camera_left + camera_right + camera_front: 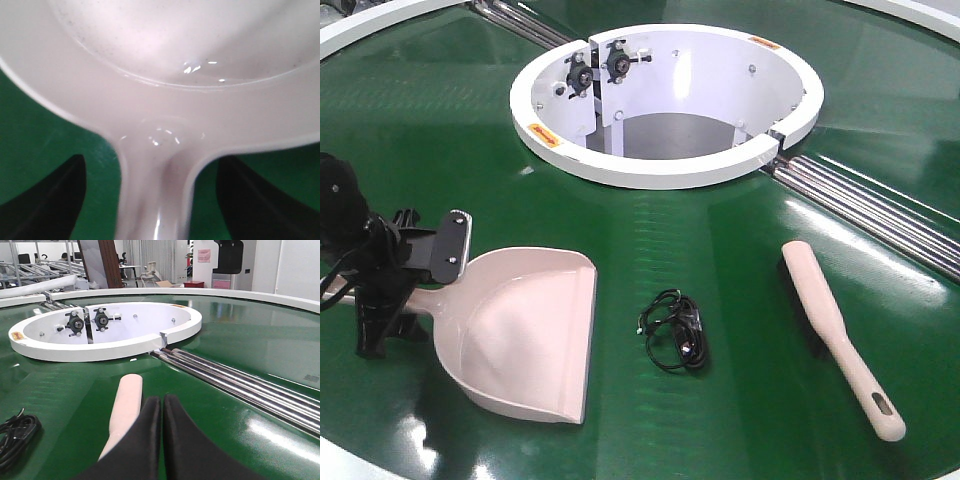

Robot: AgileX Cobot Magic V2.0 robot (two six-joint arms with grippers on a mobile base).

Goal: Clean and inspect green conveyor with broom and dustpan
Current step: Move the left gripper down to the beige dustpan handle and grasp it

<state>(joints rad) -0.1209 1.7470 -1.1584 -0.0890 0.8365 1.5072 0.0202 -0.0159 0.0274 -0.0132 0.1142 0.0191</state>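
Note:
The green conveyor (720,270) fills the view. The beige-pink dustpan (525,335) lies on it at the left, mouth toward the near right. My left gripper (388,300) is at its handle. In the left wrist view the left gripper (152,162) is open and straddles the handle (155,200), with green belt showing on both sides between the handle and each black finger (47,200). The beige broom (835,330) lies on the belt at the right, slotted handle end toward me. My right gripper (161,402) is shut and empty, held well above the belt on the near side of the broom (127,400).
A tangled black cable (678,330) lies between dustpan and broom, and also shows in the right wrist view (15,435). The white ring-shaped hub (665,100) stands behind. Metal rollers (880,210) run in a gap from the hub to the right.

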